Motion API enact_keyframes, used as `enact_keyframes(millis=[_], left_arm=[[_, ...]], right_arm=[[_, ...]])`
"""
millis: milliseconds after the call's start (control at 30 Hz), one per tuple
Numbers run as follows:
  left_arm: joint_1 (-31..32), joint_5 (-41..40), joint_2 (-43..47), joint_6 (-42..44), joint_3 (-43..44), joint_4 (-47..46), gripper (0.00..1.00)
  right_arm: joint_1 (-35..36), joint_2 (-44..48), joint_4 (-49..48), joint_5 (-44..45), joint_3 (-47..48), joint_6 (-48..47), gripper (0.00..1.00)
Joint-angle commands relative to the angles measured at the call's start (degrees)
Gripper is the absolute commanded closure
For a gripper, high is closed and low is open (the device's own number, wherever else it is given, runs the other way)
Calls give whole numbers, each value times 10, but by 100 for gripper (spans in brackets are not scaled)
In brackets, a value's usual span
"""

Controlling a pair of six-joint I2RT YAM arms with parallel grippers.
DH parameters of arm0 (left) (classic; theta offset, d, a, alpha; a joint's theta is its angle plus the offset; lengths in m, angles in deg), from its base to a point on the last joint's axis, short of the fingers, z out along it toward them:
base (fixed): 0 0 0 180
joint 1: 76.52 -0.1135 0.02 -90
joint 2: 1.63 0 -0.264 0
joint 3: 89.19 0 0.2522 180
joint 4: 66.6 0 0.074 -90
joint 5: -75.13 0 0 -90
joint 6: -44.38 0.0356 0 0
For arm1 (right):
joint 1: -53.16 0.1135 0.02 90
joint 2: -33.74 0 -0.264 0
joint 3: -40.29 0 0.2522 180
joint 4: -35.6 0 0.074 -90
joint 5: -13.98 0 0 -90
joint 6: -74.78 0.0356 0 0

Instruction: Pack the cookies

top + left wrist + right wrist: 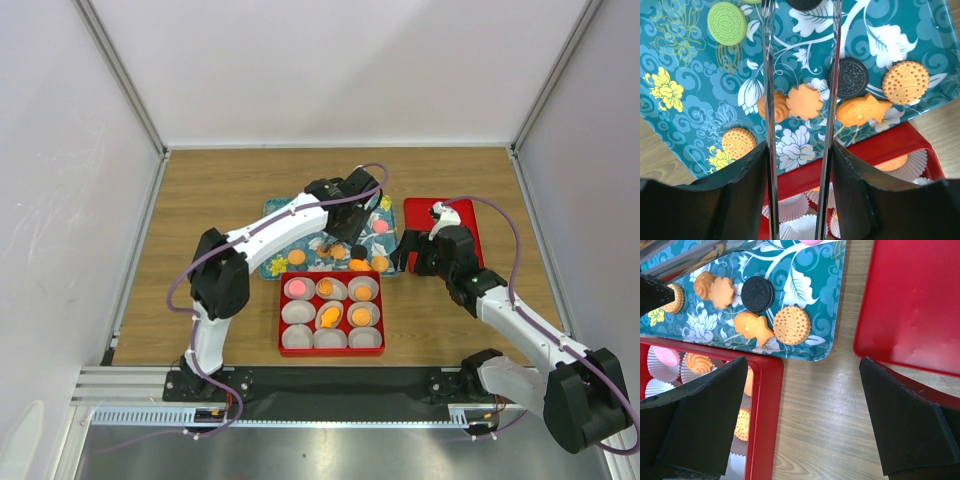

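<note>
Loose cookies [297,257] lie on the teal tray [685,60] around mid-table, a bit toward the far edge. Five more sit in paper cups [297,338] in the red box [283,320], which lies between the tray and the near edge. Four cups look unfilled, so packing is likely about half done.

On the tray are a flower-shaped cookie [804,101], a swirl cookie [784,106] touching it, a black cookie [850,77], a fish-shaped cookie [862,111] and a green cookie [727,23].

The left gripper [801,15] is over the tray with its thin metal fingers apart and nothing pinched. The flower-shaped cookie shows between the blades. The tips run to the top of the wrist view, where another dark cookie peeks in, so the target cannot be told.

The step in hand is probably picking the next cookie.
- Centre one disc between the blades and bring the tips down to the tray.
- Close lightly on its edges, since flat pieces on a glossy tray may slide.
- Flower and swirl touch, so a grab there could drag both.
- Carry the cookie to an unfilled cup.

The right gripper [810,425] has its black fingers wide apart and holds nothing. It hangs above bare wood between the box and the red lid [472,215], which lies toward the right edge.

The tabletop [200,250] is wood-grain. White panels [330,70] close off the far, left and right sides, and a metal rail [330,412] runs along the near edge.
</note>
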Motion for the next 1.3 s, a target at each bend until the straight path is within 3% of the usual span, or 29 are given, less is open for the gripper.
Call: enact_keyframes(millis=[0, 600, 1000, 1267], left_arm=[[-6, 4, -3, 9, 33, -10, 45], [-27, 36, -44, 12, 49, -24, 47], [-31, 36, -29, 5, 64, -13, 65], [-31, 24, 21, -1, 75, 0, 67]], right_arm=[[-1, 12, -15, -4, 12, -5, 0], [-2, 14, -15, -3, 11, -6, 0], [-2, 16, -13, 0, 11, -6, 0], [-2, 16, -14, 2, 11, -6, 0]])
